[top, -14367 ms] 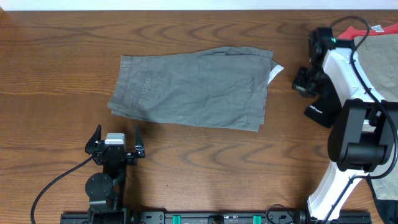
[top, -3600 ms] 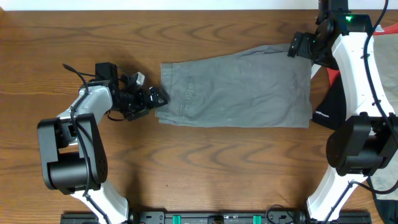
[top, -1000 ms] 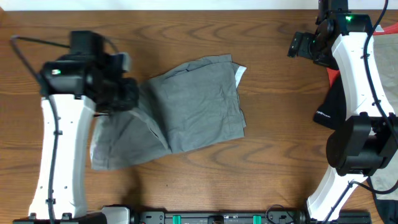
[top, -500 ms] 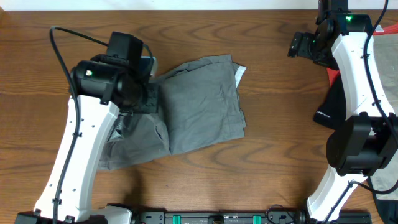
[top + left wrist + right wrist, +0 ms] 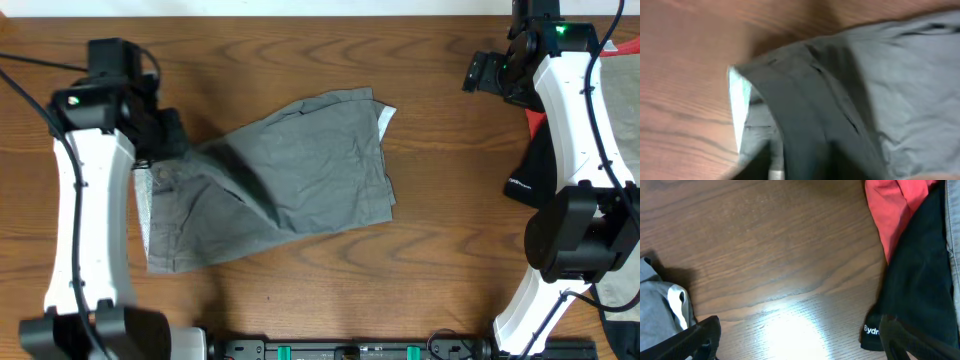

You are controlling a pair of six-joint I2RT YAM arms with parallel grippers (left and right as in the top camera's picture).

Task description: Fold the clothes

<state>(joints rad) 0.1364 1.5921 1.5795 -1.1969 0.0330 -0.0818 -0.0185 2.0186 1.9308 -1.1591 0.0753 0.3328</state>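
Since the frame half a second before, the left arm had been swung away toward the left side of the table [image 5: 300, 310], and the left half of the shorts [image 5: 300, 170] had been drawn out with it. The left gripper [image 5: 168, 140] was seen at the shorts' upper-left edge. Whether its jaws were closed on the cloth could not be told, the wrist view being blurred.

The grey-olive shorts were spread across the middle of the dark, grained wooden table, partly doubled over. A soft diagonal ridge was raised from the left gripper toward the lower right. A white label [image 5: 388, 115] was shown at the upper-right corner. The fabric was matte and creased.

The right gripper [image 5: 488, 72] was held over bare wood at the upper right, apart from the shorts, its jaws spread wide with nothing between them. Nearby, a red garment [image 5: 892, 210] was bunched against a black garment [image 5: 922, 280] printed with white lettering.
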